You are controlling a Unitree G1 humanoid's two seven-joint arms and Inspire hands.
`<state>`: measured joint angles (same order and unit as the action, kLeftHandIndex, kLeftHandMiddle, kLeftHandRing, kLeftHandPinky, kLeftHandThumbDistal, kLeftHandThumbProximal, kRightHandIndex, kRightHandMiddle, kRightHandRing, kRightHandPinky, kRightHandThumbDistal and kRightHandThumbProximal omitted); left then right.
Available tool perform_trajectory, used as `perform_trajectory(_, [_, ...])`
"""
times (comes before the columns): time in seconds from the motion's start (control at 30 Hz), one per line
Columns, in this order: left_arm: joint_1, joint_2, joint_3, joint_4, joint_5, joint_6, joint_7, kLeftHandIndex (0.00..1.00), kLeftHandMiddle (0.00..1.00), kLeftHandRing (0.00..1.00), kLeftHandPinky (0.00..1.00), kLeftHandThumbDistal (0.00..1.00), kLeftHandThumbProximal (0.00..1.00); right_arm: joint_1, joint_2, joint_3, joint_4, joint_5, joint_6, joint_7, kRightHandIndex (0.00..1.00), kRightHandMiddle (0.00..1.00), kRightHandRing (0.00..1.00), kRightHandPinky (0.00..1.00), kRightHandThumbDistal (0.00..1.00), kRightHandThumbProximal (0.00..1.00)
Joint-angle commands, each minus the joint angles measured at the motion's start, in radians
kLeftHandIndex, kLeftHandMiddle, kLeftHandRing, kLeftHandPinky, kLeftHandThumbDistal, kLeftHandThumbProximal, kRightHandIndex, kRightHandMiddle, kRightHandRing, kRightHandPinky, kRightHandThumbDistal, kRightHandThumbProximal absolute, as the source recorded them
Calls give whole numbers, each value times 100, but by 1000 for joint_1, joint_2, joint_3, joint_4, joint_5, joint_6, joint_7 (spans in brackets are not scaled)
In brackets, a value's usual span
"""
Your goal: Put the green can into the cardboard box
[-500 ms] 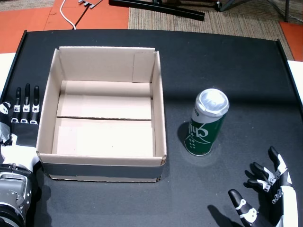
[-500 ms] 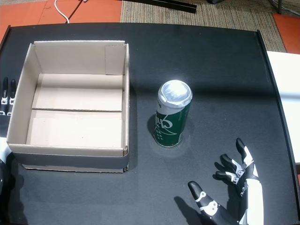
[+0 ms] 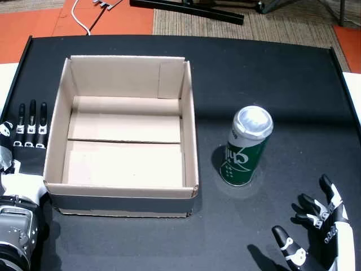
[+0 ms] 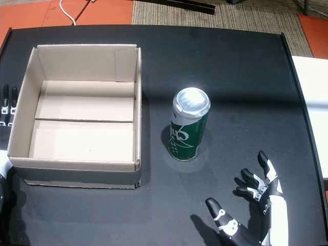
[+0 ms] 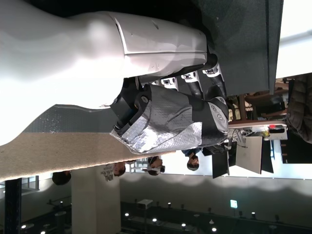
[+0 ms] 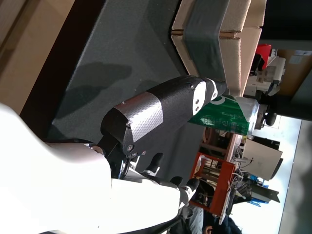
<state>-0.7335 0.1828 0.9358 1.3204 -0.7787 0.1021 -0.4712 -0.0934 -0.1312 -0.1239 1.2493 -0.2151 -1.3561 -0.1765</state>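
A green can (image 3: 247,148) (image 4: 188,125) with a silver top stands upright on the black table, right of the cardboard box (image 3: 189,135) (image 4: 137,107), which is open and has nothing in it. My right hand (image 3: 318,234) (image 4: 253,212) hovers open near the table's front right, fingers spread, below and right of the can, apart from it. In the right wrist view the thumb (image 6: 161,109) partly hides the can (image 6: 224,117). My left hand (image 3: 25,132) (image 4: 7,107) rests flat with fingers straight, just left of the box; the left wrist view shows it (image 5: 180,107) holding nothing.
The black table (image 3: 271,73) has a raised rim at its right edge (image 3: 345,84). Beyond the far edge lie carpet, orange floor and a white cable (image 3: 82,22). People and room lights show in the left wrist view's background.
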Motion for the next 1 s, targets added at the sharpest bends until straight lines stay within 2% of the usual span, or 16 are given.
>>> perform_trajectory(0.0, [33, -4, 3, 25, 1, 9, 35, 57, 58, 68, 78, 1, 49, 1, -12, 11, 8, 4, 23, 16, 74, 88, 93, 100, 100, 50])
perform_trajectory(0.1, [29, -7, 4, 24, 0, 7, 50, 55, 58, 67, 76, 0, 50, -12, -49, 41, -20, -92, 68, -75, 77, 88, 94, 100, 95, 52])
perform_trajectory(0.17, [29, -10, 6, 24, -1, 5, 55, 55, 56, 66, 75, 0, 50, -31, -77, 63, -42, -160, 80, -151, 78, 88, 94, 100, 97, 51])
perform_trajectory(0.23, [28, -12, 10, 24, -4, 2, 63, 55, 56, 66, 75, 0, 48, -69, -85, 68, -27, -120, 69, -97, 84, 91, 97, 100, 100, 61])
perform_trajectory(0.3, [27, -13, 14, 24, -7, 5, 67, 56, 57, 66, 75, 0, 47, -114, -79, 58, -6, -33, 63, 10, 85, 92, 97, 100, 100, 57])
perform_trajectory(0.47, [29, -13, 13, 23, 0, 1, 66, 51, 54, 63, 76, 0, 52, -201, -84, 44, 3, 73, 118, 162, 80, 91, 96, 100, 100, 56])
perform_trajectory(0.53, [29, -13, 12, 24, 2, 0, 70, 52, 54, 63, 74, 0, 53, -229, -87, 42, 3, 85, 143, 185, 79, 91, 96, 100, 100, 60])
perform_trajectory(0.7, [31, -15, 18, 24, -4, 1, 70, 54, 55, 63, 74, 0, 47, -271, -93, 44, 3, 77, 170, 209, 79, 91, 95, 100, 100, 63])
perform_trajectory(0.87, [31, -16, 22, 24, -7, 2, 68, 54, 56, 65, 75, 0, 44, -303, -85, 41, 6, 85, 189, 231, 80, 90, 94, 100, 100, 60])
perform_trajectory(0.97, [32, -15, 16, 23, -1, -2, 63, 54, 56, 65, 78, 0, 46, -325, -78, 38, 10, 92, 210, 253, 81, 91, 95, 100, 100, 58])
